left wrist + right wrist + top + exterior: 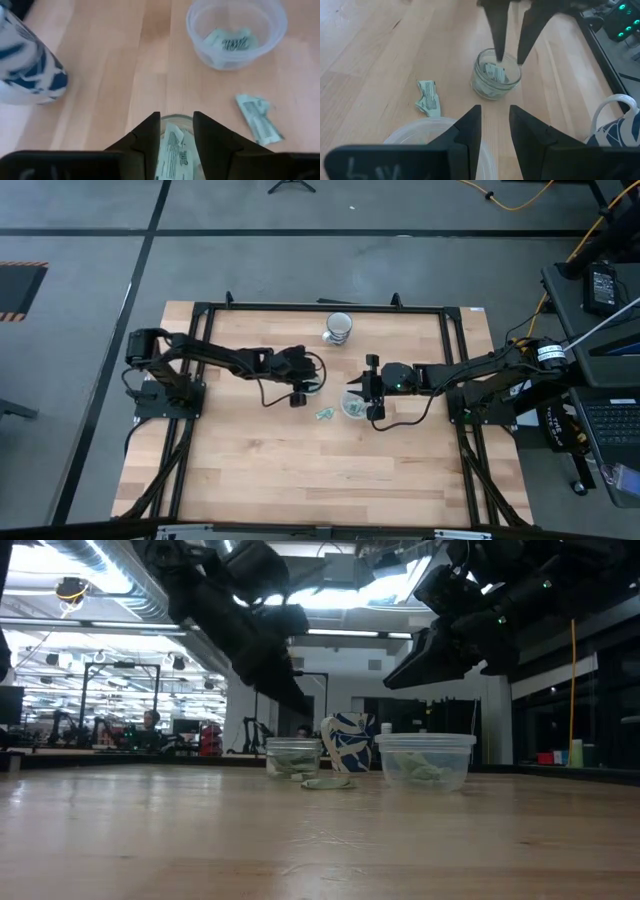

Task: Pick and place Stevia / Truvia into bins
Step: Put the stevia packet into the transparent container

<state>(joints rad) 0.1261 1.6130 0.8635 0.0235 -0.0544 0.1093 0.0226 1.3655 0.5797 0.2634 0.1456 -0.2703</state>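
Packets mostly binned. Left gripper [509, 42] hangs directly over the glass cup [496, 80], fingers parted, holding nothing; a packet sits in the cup beneath. Right gripper [374, 392] hovers over the plastic cup [236, 31], fingers part-open, empty. One loose packet [428, 98] lies on the worktop [300, 460] between the cups, just beside both; neither arm is clearly nearer.

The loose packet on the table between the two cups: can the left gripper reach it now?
Probably yes. The loose packet lies flat on bare wood beside the glass cup, with nothing over it. The left gripper hangs open just above that cup, so a short sideways move should do.
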